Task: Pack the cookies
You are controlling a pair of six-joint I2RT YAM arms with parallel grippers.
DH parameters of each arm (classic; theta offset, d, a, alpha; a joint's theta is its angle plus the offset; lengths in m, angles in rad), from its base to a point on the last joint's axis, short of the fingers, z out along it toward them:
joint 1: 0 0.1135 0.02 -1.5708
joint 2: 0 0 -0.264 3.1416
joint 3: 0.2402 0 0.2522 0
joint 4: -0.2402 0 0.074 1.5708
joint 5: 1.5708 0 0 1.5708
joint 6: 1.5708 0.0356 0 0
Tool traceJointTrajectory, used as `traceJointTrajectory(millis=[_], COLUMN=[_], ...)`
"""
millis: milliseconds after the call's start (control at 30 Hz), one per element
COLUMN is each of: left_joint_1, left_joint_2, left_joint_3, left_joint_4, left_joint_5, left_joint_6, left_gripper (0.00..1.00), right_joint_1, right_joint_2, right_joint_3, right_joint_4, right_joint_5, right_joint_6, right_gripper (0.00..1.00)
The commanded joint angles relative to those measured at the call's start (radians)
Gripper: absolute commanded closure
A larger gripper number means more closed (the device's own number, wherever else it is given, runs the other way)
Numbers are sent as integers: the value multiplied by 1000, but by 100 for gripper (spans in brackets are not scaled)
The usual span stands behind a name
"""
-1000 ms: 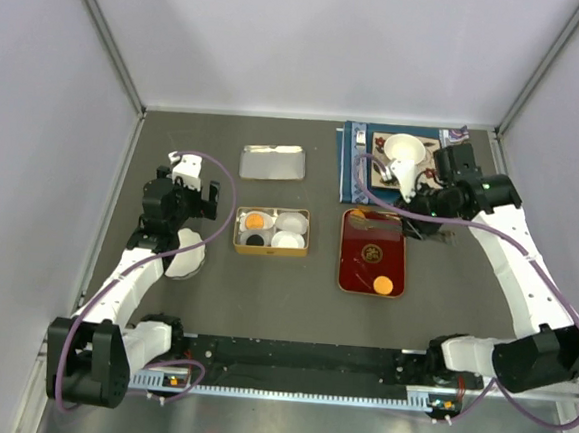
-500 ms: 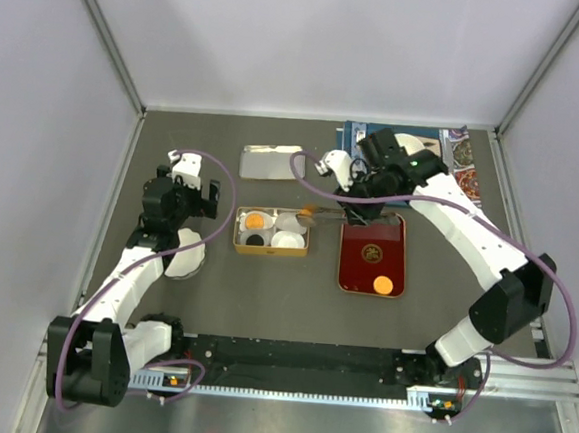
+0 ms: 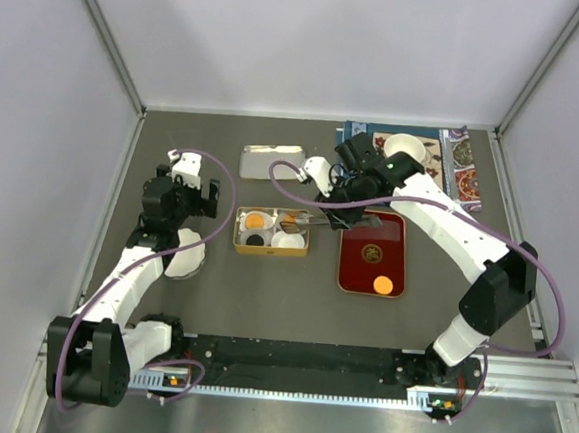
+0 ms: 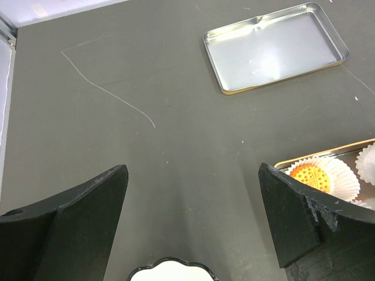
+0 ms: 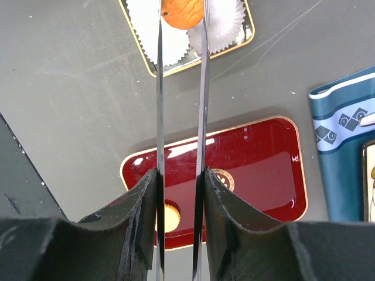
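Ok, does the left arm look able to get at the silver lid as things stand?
Probably yes: the left end effector is open, with only bare table between it and the silver lid.

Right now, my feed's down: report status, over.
Left gripper open, idle. Right gripper shut on tongs, orange cookie pinched above the tin. One loose cookie on red tray. Nothing blocking.
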Motion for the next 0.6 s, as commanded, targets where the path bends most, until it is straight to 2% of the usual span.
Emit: traceJointTrajectory(millis=[0, 567], left_joint_1=[5, 5], left_joint_2=[-8, -10], left_joint_3=[41, 36], left_joint_4=[30, 30], left_joint_5=[1, 4], left_joint_6=[-2, -4], left_gripper=[1, 1], right_joint_1=[29, 58], right_joint_2=[1, 17], right_joint_3=[-2, -40], right_joint_4=[56, 66], right_joint_5=[2, 20], right_joint_6=[6, 3], right_gripper=[86, 85])
